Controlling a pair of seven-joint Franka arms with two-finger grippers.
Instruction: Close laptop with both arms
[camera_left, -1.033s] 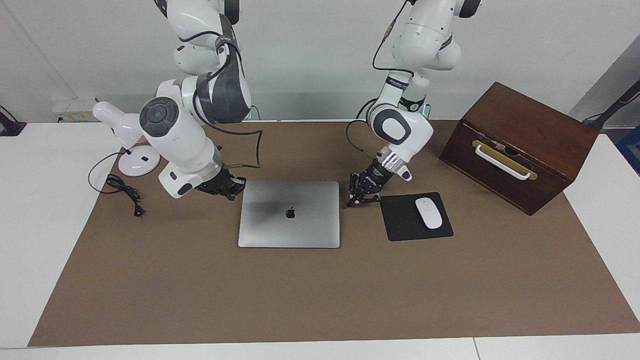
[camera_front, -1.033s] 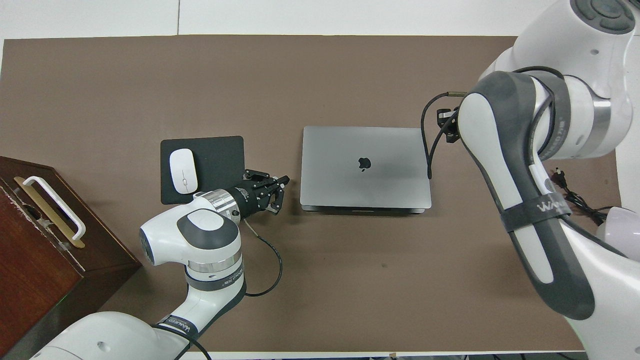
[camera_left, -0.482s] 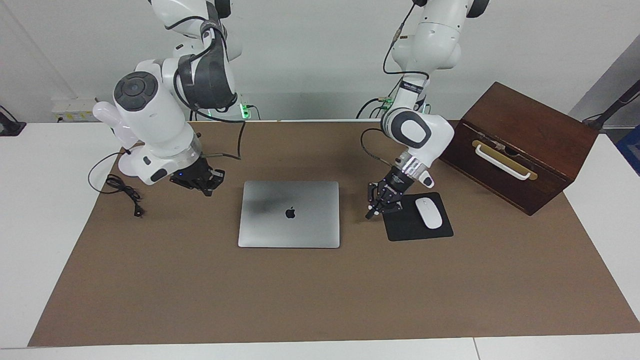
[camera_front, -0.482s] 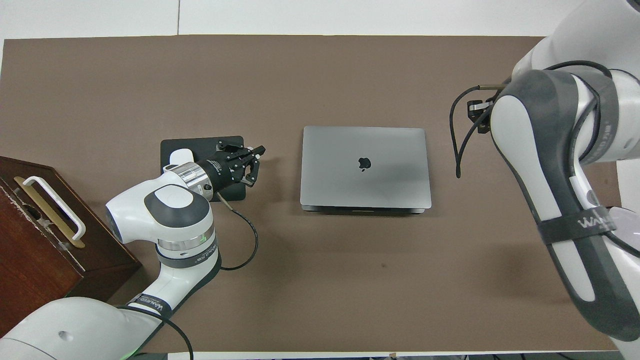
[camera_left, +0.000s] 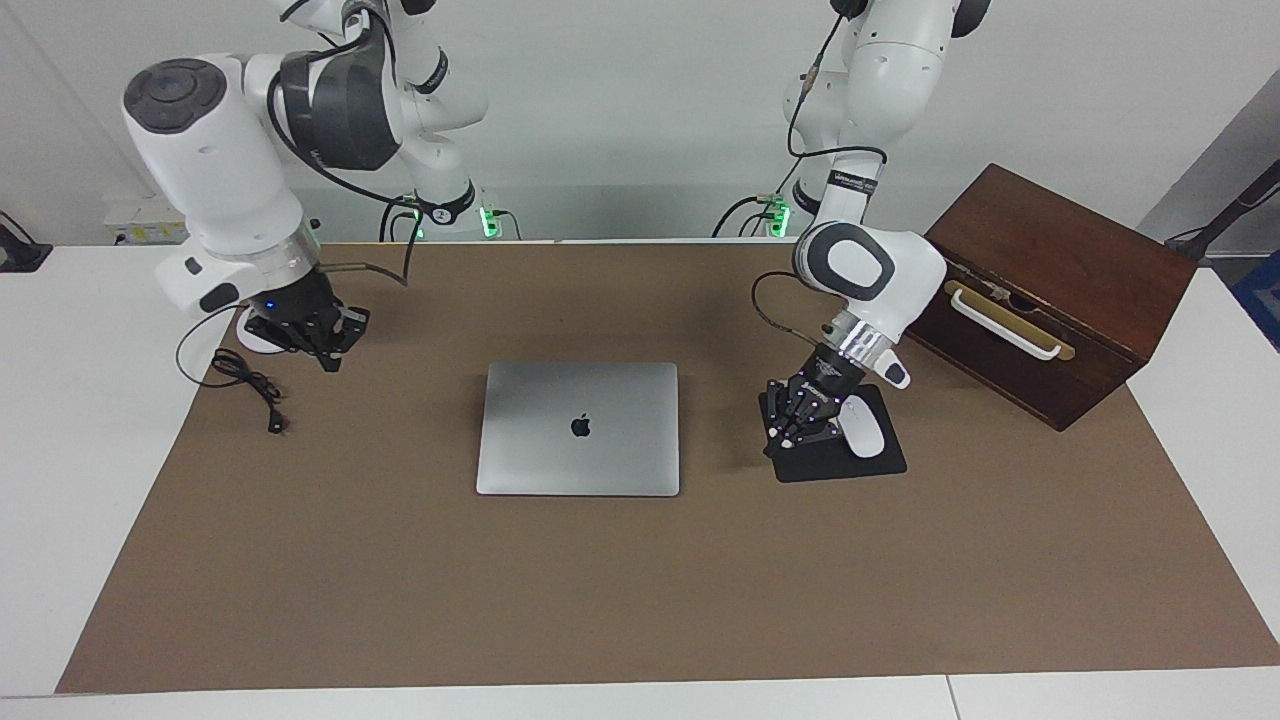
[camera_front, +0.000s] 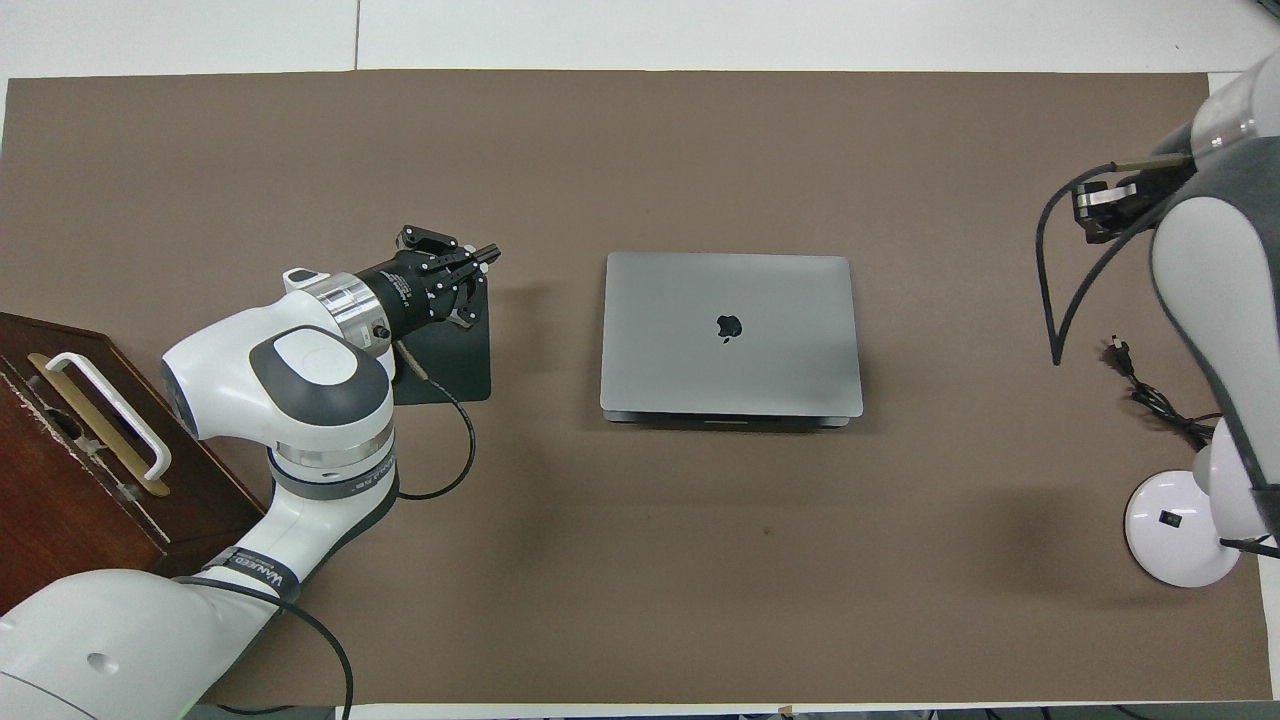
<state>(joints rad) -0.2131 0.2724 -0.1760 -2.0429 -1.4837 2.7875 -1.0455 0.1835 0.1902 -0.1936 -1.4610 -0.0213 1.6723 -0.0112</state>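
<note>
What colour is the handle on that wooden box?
The handle on the wooden box is white, mounted on a brass-coloured plate; the facing view shows it best.

Robot lab, staged as an office desk.
Two white arms (camera_left: 230, 170) bolted at frame top, status lights glowing green at their bases. Bare white wall, white table (camera_left: 80, 420) under a brown mat (camera_left: 640, 590). Desk props: laptop (camera_left: 579, 428) centre, mouse pad (camera_left: 850, 465) and wooden box (camera_left: 1040, 290) right, lamp (camera_front: 1180, 525).

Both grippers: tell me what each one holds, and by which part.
Nothing is held. The left gripper is shut over the mouse pad; the right gripper is shut near the lamp's base. The laptop lies closed, untouched.
</note>
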